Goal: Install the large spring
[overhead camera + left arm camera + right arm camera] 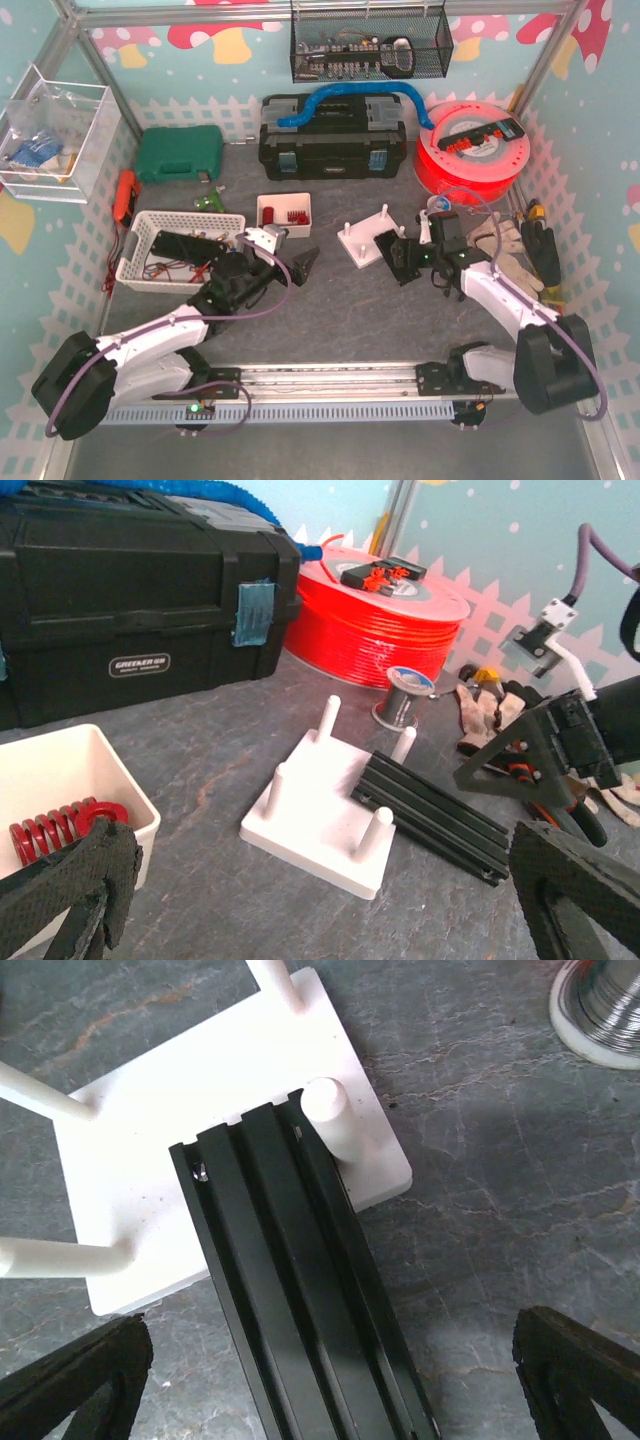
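A thick red coil spring [58,830] lies in a small white box [120,790], also seen in the top view [284,213]. A white base plate [320,810] with several upright pegs sits mid-table [362,243]. A black slotted rail [300,1300] lies with one end on the plate's corner, against a peg [328,1115]. My right gripper [330,1380] is open, its fingers wide on either side of the rail and not touching it. My left gripper [320,910] is open and empty, between the box and the plate.
A black toolbox [330,135] and a red filament spool [470,150] stand at the back. A solder reel [405,695] sits just beyond the plate. Work gloves [510,245] lie at the right, and a white basket [175,250] is at the left.
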Action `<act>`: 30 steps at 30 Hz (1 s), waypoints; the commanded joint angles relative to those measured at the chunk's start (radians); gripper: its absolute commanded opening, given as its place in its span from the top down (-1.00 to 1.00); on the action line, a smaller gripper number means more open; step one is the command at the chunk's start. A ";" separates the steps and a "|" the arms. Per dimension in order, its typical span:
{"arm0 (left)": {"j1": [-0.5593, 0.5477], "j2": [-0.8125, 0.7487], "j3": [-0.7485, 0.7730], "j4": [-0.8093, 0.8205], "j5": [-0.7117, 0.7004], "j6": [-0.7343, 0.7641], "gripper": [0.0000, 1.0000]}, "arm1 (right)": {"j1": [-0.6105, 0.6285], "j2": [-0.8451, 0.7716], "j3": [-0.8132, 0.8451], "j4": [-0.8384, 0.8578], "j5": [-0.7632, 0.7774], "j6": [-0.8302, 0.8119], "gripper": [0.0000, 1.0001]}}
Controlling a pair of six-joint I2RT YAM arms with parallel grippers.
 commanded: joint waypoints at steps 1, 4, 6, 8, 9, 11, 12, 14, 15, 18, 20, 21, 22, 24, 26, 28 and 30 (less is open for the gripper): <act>-0.007 -0.016 -0.012 0.022 -0.013 0.019 -0.99 | 0.040 0.087 0.064 -0.009 0.081 -0.055 -0.97; -0.007 -0.014 -0.007 0.016 -0.011 0.020 -0.99 | 0.065 0.152 0.093 -0.001 0.111 -0.071 -0.97; -0.007 -0.015 -0.009 0.018 -0.016 0.021 -0.99 | 0.076 0.187 0.099 0.008 0.113 -0.084 -0.97; -0.007 -0.016 -0.009 0.016 -0.018 0.022 -0.99 | 0.087 0.223 0.111 0.013 0.115 -0.097 -0.97; -0.007 -0.017 -0.009 0.016 -0.017 0.023 -0.99 | 0.093 0.242 0.117 0.015 0.121 -0.102 -0.97; -0.007 -0.016 -0.009 0.015 -0.015 0.022 -0.98 | 0.106 0.281 0.137 0.006 0.130 -0.106 -0.96; -0.007 -0.015 -0.009 0.015 -0.016 0.023 -0.99 | 0.113 0.299 0.145 0.005 0.133 -0.109 -0.95; -0.007 -0.010 -0.007 0.015 -0.016 0.023 -0.99 | 0.128 0.327 0.154 0.008 0.145 -0.115 -0.96; -0.007 -0.010 -0.005 0.014 -0.016 0.023 -0.99 | 0.132 0.337 0.158 0.011 0.154 -0.119 -0.95; -0.007 -0.012 -0.007 0.015 -0.016 0.023 -0.98 | 0.133 0.375 0.168 0.021 0.169 -0.138 -0.96; -0.007 -0.014 -0.007 0.015 -0.017 0.023 -0.99 | 0.133 0.391 0.174 0.025 0.153 -0.149 -0.92; -0.007 -0.014 -0.008 0.015 -0.017 0.023 -0.99 | 0.133 0.396 0.174 0.031 0.142 -0.154 -0.90; -0.007 -0.015 -0.008 0.015 -0.018 0.023 -0.99 | 0.133 0.399 0.174 0.035 0.135 -0.156 -0.88; -0.007 -0.014 -0.008 0.016 -0.015 0.023 -0.99 | 0.133 0.403 0.175 0.038 0.133 -0.158 -0.79; -0.007 -0.016 -0.007 0.014 -0.015 0.023 -0.99 | 0.133 0.408 0.177 0.039 0.131 -0.162 -0.70; -0.007 -0.016 -0.007 0.014 -0.015 0.023 -0.99 | 0.133 0.417 0.182 0.038 0.128 -0.164 -0.65; -0.007 -0.017 -0.007 0.013 -0.015 0.023 -0.98 | 0.133 0.429 0.189 0.034 0.124 -0.166 -0.62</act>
